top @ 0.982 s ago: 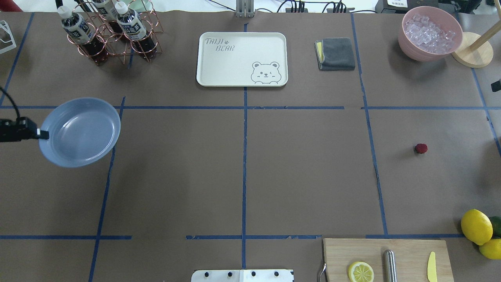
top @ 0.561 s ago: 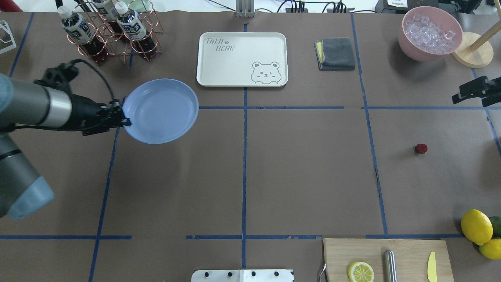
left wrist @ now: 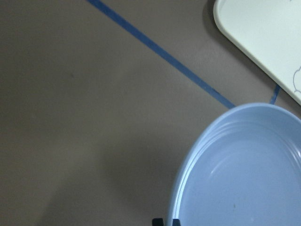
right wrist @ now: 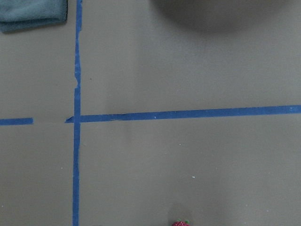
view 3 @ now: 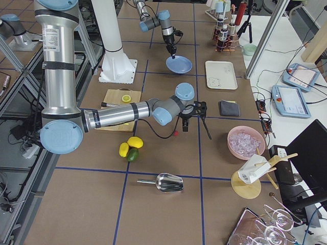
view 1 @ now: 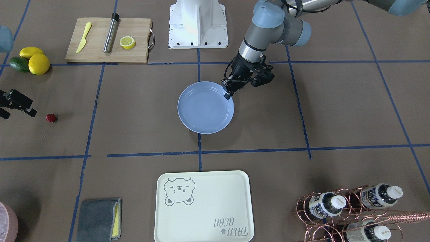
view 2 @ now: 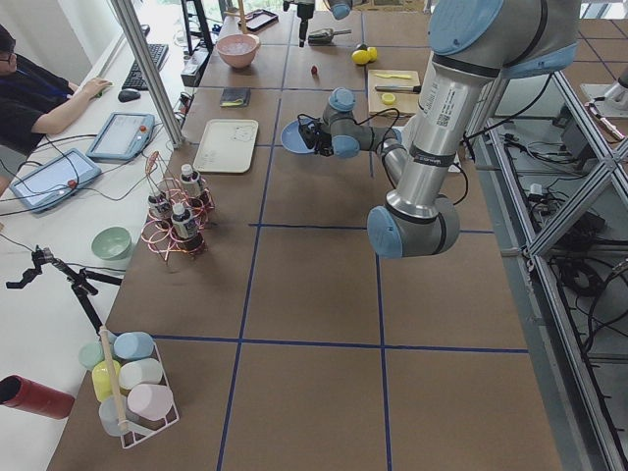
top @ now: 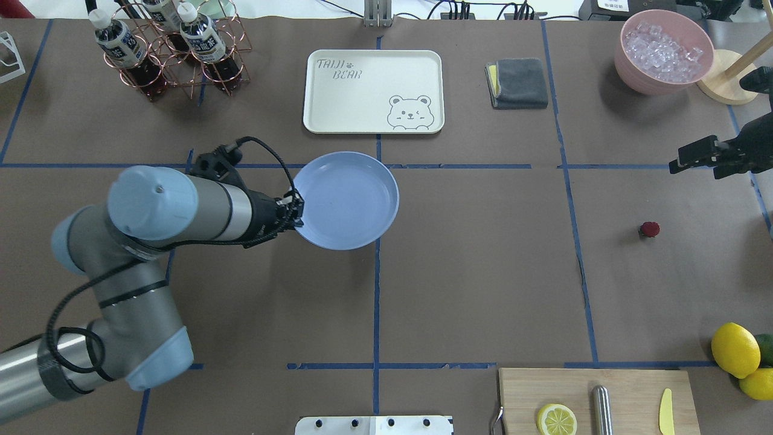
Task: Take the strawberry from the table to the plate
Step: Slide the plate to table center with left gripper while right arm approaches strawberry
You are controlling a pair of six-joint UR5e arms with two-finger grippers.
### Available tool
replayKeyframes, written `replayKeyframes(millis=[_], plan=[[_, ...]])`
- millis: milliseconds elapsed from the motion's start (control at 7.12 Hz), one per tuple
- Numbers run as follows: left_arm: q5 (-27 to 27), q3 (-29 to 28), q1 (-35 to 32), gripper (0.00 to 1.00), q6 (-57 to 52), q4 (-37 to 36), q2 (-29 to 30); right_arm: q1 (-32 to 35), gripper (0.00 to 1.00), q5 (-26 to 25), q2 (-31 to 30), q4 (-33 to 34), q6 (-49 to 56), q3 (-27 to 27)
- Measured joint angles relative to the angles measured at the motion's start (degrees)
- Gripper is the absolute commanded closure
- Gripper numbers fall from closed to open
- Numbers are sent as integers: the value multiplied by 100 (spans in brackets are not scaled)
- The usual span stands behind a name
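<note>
The strawberry is a tiny dark-red berry lying on the brown table at the right, also seen as the strawberry and at the bottom edge of the right wrist view. My right gripper hovers open beyond and to the right of it, a short way off, empty. The light blue plate hangs just above the table's middle, near the centre tape cross. My left gripper is shut on its near-left rim, and the same plate shows at the lower right of the left wrist view.
A cream bear tray lies just beyond the plate. A copper bottle rack stands back left; a grey cloth and a pink bowl of ice sit back right. A cutting board and lemons are front right.
My left arm has carried the plate from the table's left edge rightward to the middle. My right gripper has come in from the right edge towards the strawberry, which has not moved.
</note>
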State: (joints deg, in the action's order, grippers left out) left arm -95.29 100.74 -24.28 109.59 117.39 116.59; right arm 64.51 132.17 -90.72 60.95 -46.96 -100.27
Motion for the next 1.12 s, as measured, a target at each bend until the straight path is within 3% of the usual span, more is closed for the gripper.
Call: replayKeyframes(millis=[140, 281, 702, 1123], plan=[[91, -98, 134, 58, 68, -4, 38, -27, 0, -4, -16, -38, -33, -1], [135, -197, 246, 1, 85, -5, 65, -42, 0, -6, -28, -53, -44, -2], [149, -114, 344, 0, -37, -63, 57, -95, 0, -36, -49, -60, -52, -1], [-55, 883, -68, 0, -839, -1304, 55, -462, 0, -421, -67, -65, -141, 29]])
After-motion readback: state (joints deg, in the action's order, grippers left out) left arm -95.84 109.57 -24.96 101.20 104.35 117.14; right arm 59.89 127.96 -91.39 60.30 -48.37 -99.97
